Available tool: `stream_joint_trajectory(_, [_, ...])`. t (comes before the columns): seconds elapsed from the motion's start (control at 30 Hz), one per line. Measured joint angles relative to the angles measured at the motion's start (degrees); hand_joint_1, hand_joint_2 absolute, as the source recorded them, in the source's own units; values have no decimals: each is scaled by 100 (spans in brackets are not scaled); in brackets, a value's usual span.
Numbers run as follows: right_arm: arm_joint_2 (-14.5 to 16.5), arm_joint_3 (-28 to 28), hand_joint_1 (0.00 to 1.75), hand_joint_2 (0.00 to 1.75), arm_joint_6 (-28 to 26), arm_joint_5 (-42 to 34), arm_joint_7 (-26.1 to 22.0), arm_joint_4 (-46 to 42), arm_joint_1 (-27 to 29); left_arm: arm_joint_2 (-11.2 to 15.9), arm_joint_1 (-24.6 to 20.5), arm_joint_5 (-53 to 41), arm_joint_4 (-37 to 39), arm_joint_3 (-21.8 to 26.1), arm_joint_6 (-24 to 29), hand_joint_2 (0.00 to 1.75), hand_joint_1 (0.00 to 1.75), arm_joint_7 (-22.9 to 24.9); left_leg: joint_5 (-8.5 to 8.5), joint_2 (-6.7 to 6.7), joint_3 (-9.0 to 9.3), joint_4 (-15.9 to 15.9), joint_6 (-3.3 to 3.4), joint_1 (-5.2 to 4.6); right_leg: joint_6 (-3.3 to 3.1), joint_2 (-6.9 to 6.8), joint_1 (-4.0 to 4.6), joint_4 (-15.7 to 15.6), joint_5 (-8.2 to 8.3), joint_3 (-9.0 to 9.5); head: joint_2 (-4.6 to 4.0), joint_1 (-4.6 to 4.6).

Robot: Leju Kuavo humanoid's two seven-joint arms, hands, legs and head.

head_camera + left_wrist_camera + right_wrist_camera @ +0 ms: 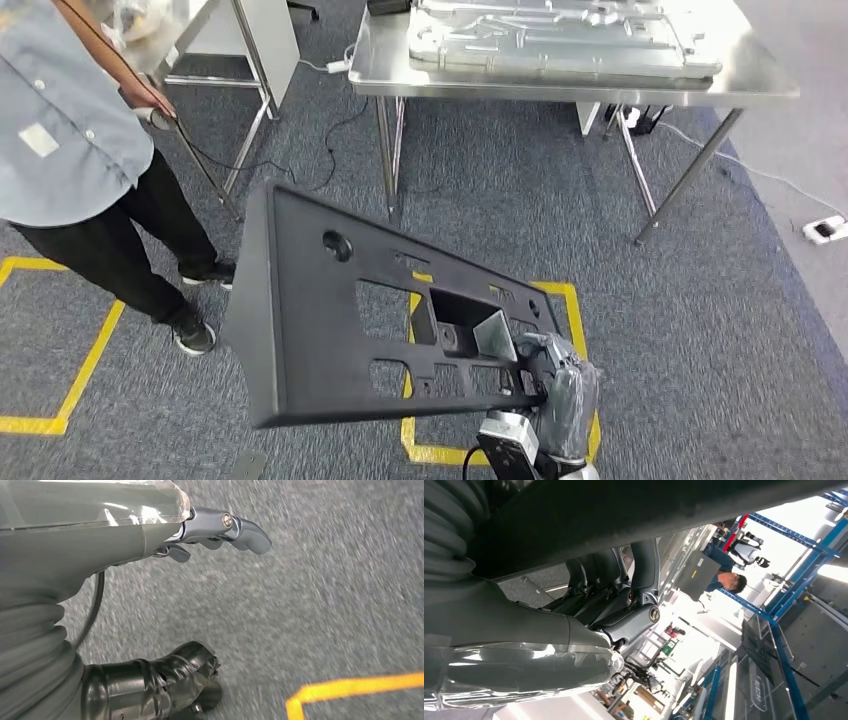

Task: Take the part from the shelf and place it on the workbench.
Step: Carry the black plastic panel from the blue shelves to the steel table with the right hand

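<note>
Part: a large black moulded panel [340, 320], flat-faced with a raised rim, pierced by rectangular cut-outs and two round holes; it was carried in the air, tilted, its far corner pointing toward the workbench and well short of it.
Workbench: a steel table [760, 80] across the carpet, beyond the part; a grey shaped plate [560, 35] already lay on its top.
Handling, judged: stiff and probably light for its spread, a thin-walled plastic moulding; the smooth face looked slippery, and the long overhang away from the grip would lever hard against the fingers.
Where to hold, judged: the rim or the edge of a cut-out, where fingers can hook; a second hold at the part's far side would steady it.
Right hand: the right hand [560, 385] gripped the part at the corner farthest from the workbench, fingers [596, 580] curled over its edge by the cut-outs, thumb on the other side.
Right arm: raised in front of the body, the wrist beneath the part's near edge.
Left hand: the left hand [215, 532] hung down over the carpet, away from the part, holding nothing, fingers loosely extended.
Bystander: a person [70, 130] stood beside the part, on its side away from the right hand.
Floor: yellow tape lines [575, 310] on the carpet beneath the part.
</note>
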Motion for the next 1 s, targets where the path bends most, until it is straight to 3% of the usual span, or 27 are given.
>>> stream_joint_trajectory(0.07, [-5,1,175,175,0,-15,2,9,8,-4,11,-14,1,0,-2,175,0,1,-150,-9,193,-15,-38,39,60,-7,-42,261,-372,-440,1,1])
stream_joint_trajectory(0.1, [-7,1,175,175,0,-20,3,13,11,-8,21,-17,2,0,-3,175,0,1,-237,-16,307,-16,-66,65,91,-12,-62,173,-449,-553,1,0])
stream_joint_trajectory(0.13, [-9,1,175,175,0,-24,4,16,13,-11,28,-18,2,0,-3,175,0,1,-329,-21,428,-16,-99,93,121,-22,-82,-47,-360,-594,1,1])
stream_joint_trajectory(0.2, [-13,1,175,175,0,-27,3,24,16,-15,28,-19,2,1,-3,175,0,1,-525,-27,643,-3,-176,130,159,-90,-116,-641,359,-579,0,4])
stream_joint_trajectory(0.27, [-14,4,175,175,2,-32,5,32,20,-11,12,-19,1,2,-2,175,0,1,-687,-21,792,-29,-275,118,90,-142,-107,-942,922,-534,0,1])
stream_joint_trajectory(0.3, [-13,7,175,175,2,-33,7,32,19,-9,0,-19,1,3,-1,175,0,1,-713,-17,850,-32,-322,108,26,-145,-97,-952,972,-513,-1,-3])
stream_joint_trajectory(0.37, [-7,15,175,175,2,-39,8,24,21,-9,-19,-19,0,4,-2,175,0,1,-640,-8,856,78,-394,115,-94,-92,-102,-962,893,-418,-1,-9])
stream_joint_trajectory(0.43, [-5,22,175,175,2,-52,2,21,19,-9,-29,-20,0,4,-3,175,0,4,-568,-6,573,640,-419,125,-187,-71,-90,-1000,811,-269,-1,-14])
stream_joint_trajectory(0.47, [-4,23,175,175,2,-60,-1,20,21,-10,-29,-21,1,4,-3,175,0,7,-645,-5,327,1029,-418,122,-226,-70,-77,-1029,767,-194,-1,-15])
stream_joint_trajectory(0.53, [-4,25,175,175,2,-69,-5,20,18,-11,-21,-21,2,3,-3,175,0,11,-1041,-5,-201,1631,-395,99,-282,-44,-36,-1074,679,-54,0,-18])
stream_joint_trajectory(0.57, [-4,25,175,175,2,-70,-5,20,19,-12,-14,-21,2,3,-3,175,0,14,-1237,-6,-391,1737,-372,81,-300,-22,-10,-1091,630,23,0,-18])
stream_joint_trajectory(0.6, [-4,25,175,175,2,-70,-5,20,19,-12,-8,-20,2,3,-2,175,0,16,-1319,-7,-509,1689,-335,57,-313,0,19,-1102,574,108,0,-18])
stream_joint_trajectory(0.63, [-4,25,175,175,2,-70,-5,20,19,-11,-5,-21,2,4,-2,175,0,17,-1227,-8,-564,1499,-275,23,-323,17,50,-1110,514,200,0,-19])
stream_joint_trajectory(0.67, [-4,25,175,175,2,-71,-6,20,20,-9,-1,-21,2,4,-1,175,0,18,-938,-9,-573,1201,-178,-27,-332,26,73,-1119,453,274,-1,-18])
stream_joint_trajectory(0.73, [-4,26,175,175,3,-73,-15,26,11,26,10,-24,1,8,7,175,0,17,-182,-70,-564,614,52,-172,-320,51,98,-1124,346,396,-1,-2])
stream_joint_trajectory(0.77, [-3,27,175,175,4,-74,-21,30,8,40,16,-25,1,9,11,175,0,17,77,-102,-555,439,130,-229,-303,71,92,-1134,311,417,-1,-2])
stream_joint_trajectory(0.83, [-2,29,175,175,5,-83,-31,32,3,47,11,-27,2,11,17,175,0,16,208,-145,-510,296,172,-268,-253,111,84,-1178,272,450,0,-17])
stream_joint_trajectory(0.9, [-3,29,175,175,3,-91,-33,18,-1,24,-5,-28,2,11,20,175,0,12,253,-131,-394,163,141,-214,-209,96,103,-1151,221,471,0,-17])
stream_joint_trajectory(0.93, [-4,29,175,175,3,-91,-37,12,-8,13,-13,-28,2,11,21,175,0,10,263,-126,-329,95,134,-177,-177,76,107,-1009,145,416,0,-16])
stream_joint_trajectory(1.0, [-8,29,175,175,2,-95,-44,9,-18,3,-19,-29,2,13,23,175,0,8,224,-119,-230,39,120,-135,-95,39,66,-375,-113,61,-1,-12])
